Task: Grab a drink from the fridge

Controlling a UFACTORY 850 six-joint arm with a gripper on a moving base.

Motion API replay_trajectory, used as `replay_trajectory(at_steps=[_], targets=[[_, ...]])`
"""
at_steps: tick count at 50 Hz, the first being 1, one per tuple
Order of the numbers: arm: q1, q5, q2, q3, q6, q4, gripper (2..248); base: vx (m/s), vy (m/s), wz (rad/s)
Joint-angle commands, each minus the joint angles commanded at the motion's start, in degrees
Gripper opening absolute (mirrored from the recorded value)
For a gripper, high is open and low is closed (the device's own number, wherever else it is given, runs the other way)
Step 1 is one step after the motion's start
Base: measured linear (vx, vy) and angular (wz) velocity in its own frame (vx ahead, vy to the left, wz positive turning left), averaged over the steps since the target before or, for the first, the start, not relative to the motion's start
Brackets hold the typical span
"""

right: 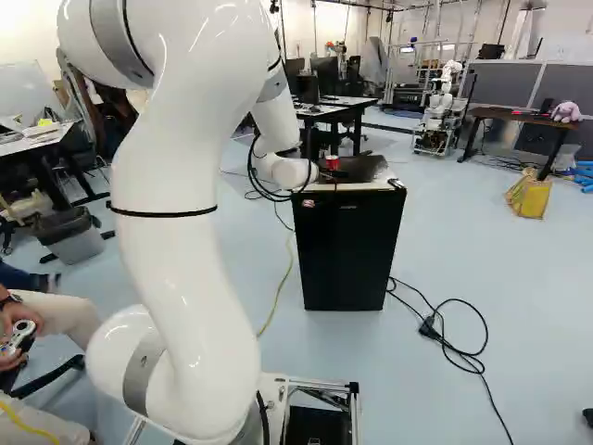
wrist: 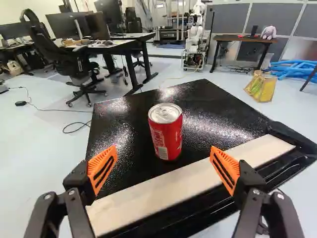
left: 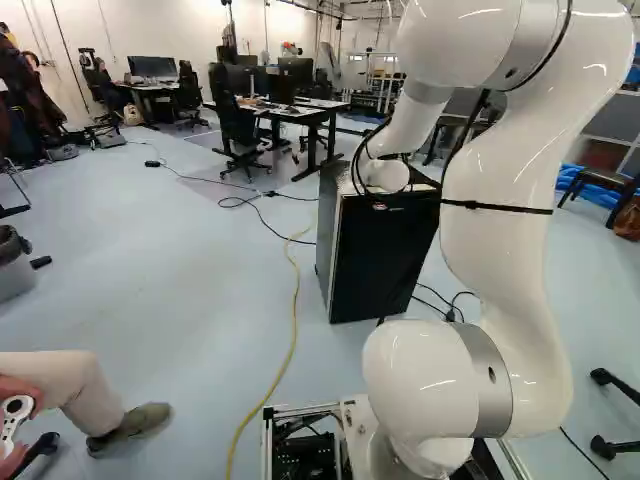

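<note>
Red can near the front edge of the fridge: I'd ease my released pincer forward, centred, before squeezing gently

Can: red, pale print, silver lid. Fridge: black, top grainy black (white glints), strip cream. Pads: orange, black slots. Arm: white, grey bands. Floor: pale blue. Bag: yellow.
</note>
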Motion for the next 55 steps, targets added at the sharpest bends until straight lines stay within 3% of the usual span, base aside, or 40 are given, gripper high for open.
replay_trajectory(at_steps=[19,55], targets=[[-0.04,4.23,-0.99,-1.06,0.00,-1.78,247,0.000,0.000,0.000],[-1.03,4.59,-4.28,-5.24,0.00,-1.91,247,0.000,0.000,0.000]])
